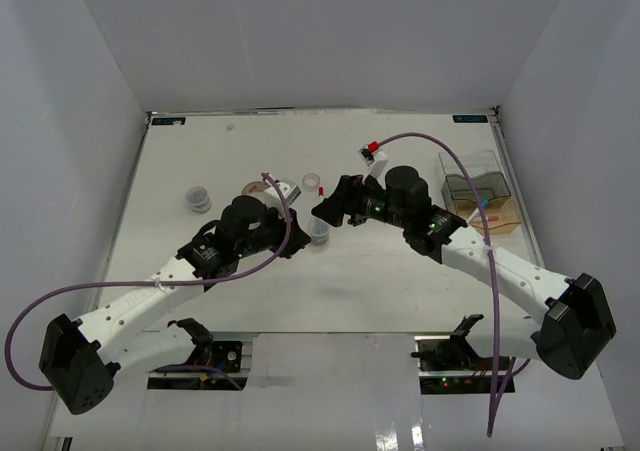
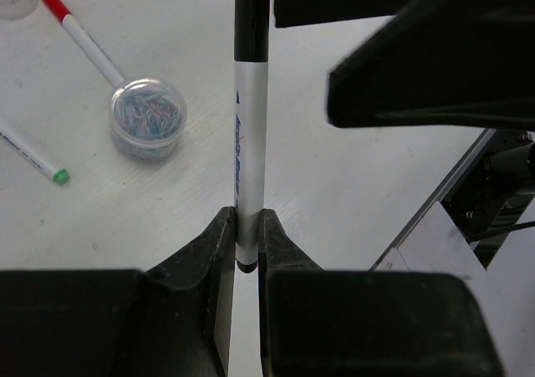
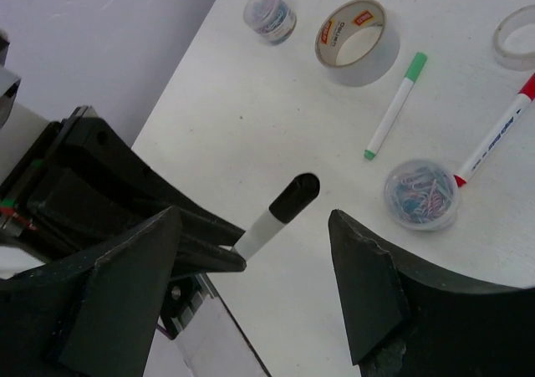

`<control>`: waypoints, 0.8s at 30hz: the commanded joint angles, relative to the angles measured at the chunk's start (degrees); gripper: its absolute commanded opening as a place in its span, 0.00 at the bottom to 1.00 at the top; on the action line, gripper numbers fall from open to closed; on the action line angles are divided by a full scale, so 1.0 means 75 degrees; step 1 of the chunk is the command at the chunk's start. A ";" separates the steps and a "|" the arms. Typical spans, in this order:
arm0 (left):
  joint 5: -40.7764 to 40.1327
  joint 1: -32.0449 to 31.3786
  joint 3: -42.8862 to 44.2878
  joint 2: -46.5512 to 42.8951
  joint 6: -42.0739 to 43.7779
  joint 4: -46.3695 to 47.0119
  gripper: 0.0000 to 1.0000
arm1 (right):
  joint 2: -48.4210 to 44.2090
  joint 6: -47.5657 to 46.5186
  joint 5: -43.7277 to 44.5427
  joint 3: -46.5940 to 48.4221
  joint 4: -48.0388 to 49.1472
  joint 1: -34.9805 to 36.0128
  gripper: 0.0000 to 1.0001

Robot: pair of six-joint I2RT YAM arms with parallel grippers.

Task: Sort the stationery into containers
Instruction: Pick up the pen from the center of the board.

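Observation:
My left gripper (image 2: 242, 218) is shut on the bottom end of a white marker with a black cap (image 2: 249, 143), held clear of the table. In the right wrist view that marker (image 3: 280, 214) points up between the jaws of my right gripper (image 3: 253, 218), which stand wide apart on either side of the cap without touching it. From above, the two grippers meet at mid-table, left (image 1: 298, 218) and right (image 1: 325, 209). The organiser (image 1: 480, 196) stands at the right.
Below lie a tub of paper clips (image 3: 420, 195), a red-capped marker (image 3: 493, 135) and a green-capped marker (image 3: 394, 105). Farther off are the tape roll (image 3: 355, 41), a second tub (image 3: 269, 13) and a clear ring (image 3: 517, 38).

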 commanded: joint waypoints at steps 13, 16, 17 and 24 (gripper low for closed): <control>0.0114 -0.0049 0.0360 0.0048 0.0432 0.0736 0.09 | 0.0722 0.0562 0.0826 0.0621 0.0378 0.0293 0.58; 0.0044 -0.0037 0.0407 0.0200 0.0373 0.0736 0.11 | 0.0558 0.0550 0.1060 0.0503 0.0355 0.0293 0.42; 0.0009 -0.0037 0.0418 0.0247 0.0361 0.0747 0.12 | 0.0499 0.0538 0.1096 0.0468 0.0343 0.0304 0.32; -0.0308 -0.0037 0.0734 0.0669 0.0162 0.0584 0.75 | 0.0195 0.0526 0.1694 0.0130 0.0179 0.0176 0.08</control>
